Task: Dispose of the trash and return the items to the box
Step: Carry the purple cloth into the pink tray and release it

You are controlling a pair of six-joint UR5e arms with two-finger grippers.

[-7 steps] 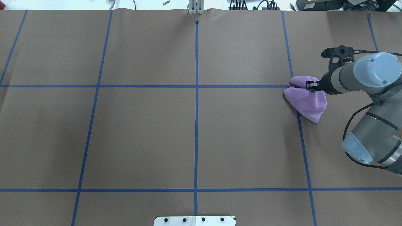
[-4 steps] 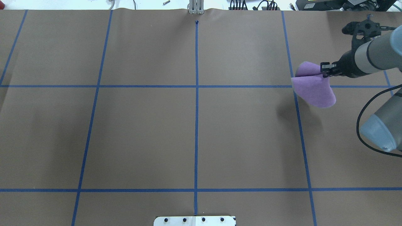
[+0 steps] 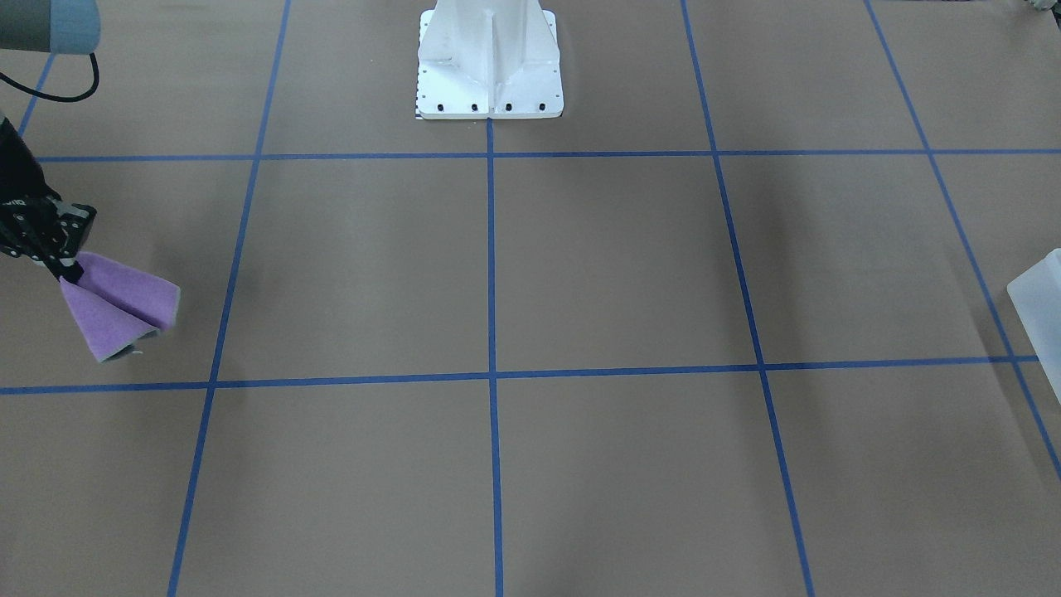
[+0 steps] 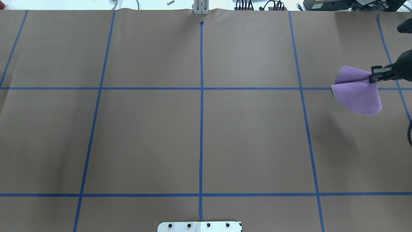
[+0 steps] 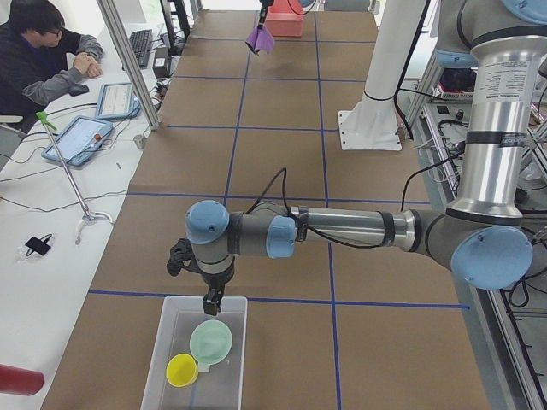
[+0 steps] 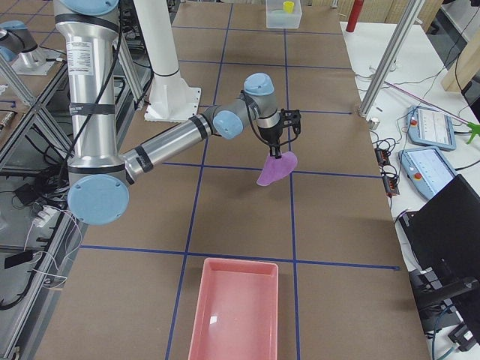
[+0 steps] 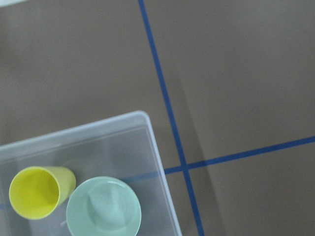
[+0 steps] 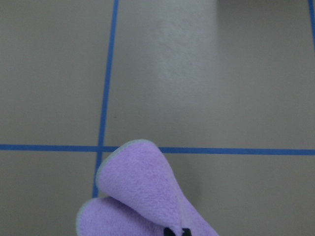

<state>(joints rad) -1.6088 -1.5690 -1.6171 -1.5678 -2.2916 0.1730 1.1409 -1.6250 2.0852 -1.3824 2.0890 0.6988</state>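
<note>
- Purple cloth [image 4: 357, 96] hangs folded from the right gripper [image 4: 371, 78], whose jaws are pinched tight on its top fold. It is clear of the surface [image 4: 145, 138], toward the right edge.
- Pink bin [image 6: 232, 307] sits at that right edge, well apart from the cloth.
- Left gripper [image 5: 210, 306] hovers over a clear box [image 5: 162, 337] at the left edge; whether its jaws are apart cannot be told.
- Yellow cup [image 7: 34, 191] and pale green cup [image 7: 103, 211] stand side by side in the box.
</note>
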